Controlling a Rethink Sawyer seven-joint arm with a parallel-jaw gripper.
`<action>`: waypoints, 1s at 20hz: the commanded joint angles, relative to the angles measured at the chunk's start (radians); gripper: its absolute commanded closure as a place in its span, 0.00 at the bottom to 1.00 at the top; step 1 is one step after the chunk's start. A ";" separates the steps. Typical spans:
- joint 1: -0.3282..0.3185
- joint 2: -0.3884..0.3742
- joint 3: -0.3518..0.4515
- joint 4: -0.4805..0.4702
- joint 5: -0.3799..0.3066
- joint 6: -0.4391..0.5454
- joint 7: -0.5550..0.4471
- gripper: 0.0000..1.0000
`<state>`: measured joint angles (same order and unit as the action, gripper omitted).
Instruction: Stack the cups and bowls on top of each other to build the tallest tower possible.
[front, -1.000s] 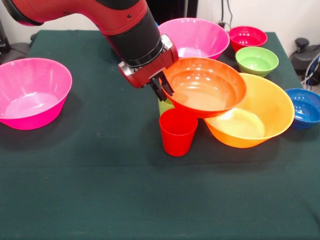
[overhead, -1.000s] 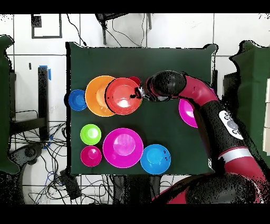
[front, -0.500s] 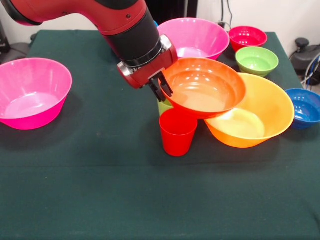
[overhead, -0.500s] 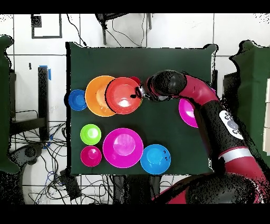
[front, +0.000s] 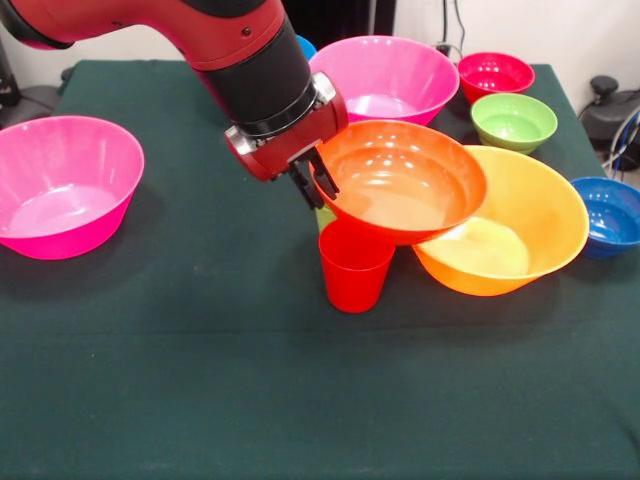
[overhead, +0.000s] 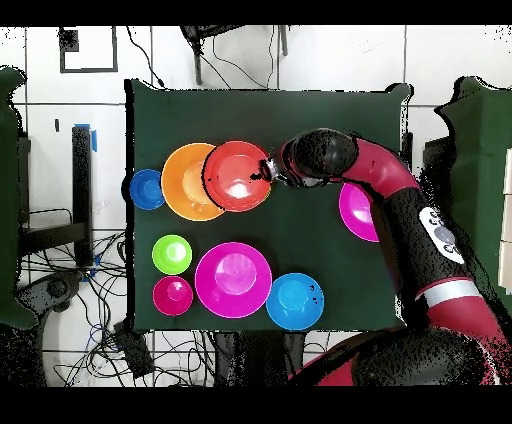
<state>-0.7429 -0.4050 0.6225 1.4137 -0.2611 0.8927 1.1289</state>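
Note:
My gripper (front: 315, 182) is shut on the left rim of the medium red-orange bowl (front: 400, 185), holding it tilted in the air. The bowl hangs over the red cup (front: 355, 265) and the left edge of the big orange bowl (front: 515, 235). Behind the red cup, a sliver of the lime green cup (front: 323, 214) shows under the held bowl. In the overhead view the gripper (overhead: 268, 170) holds the red-orange bowl (overhead: 237, 176), which overlaps the orange bowl (overhead: 185, 182).
Big pink bowls sit at the left (front: 60, 185) and at the back (front: 385, 75). A magenta-red bowl (front: 495, 75), a green bowl (front: 513, 120) and a dark blue bowl (front: 610, 215) line the right side. The light blue bowl (overhead: 295, 301) sits near the robot's base.
The gripper has shifted the red-orange bowl slightly left in the front view. Everything on the table has stayed put.

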 joint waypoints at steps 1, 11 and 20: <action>0.006 0.038 -0.044 -0.060 -0.086 0.019 -0.066 1.00; 0.023 0.062 -0.066 -0.067 -0.096 0.131 -0.094 1.00; 0.023 0.069 -0.080 -0.058 -0.112 0.159 -0.106 1.00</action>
<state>-0.7428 -0.3975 0.6066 1.3855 -0.2613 0.9567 1.1289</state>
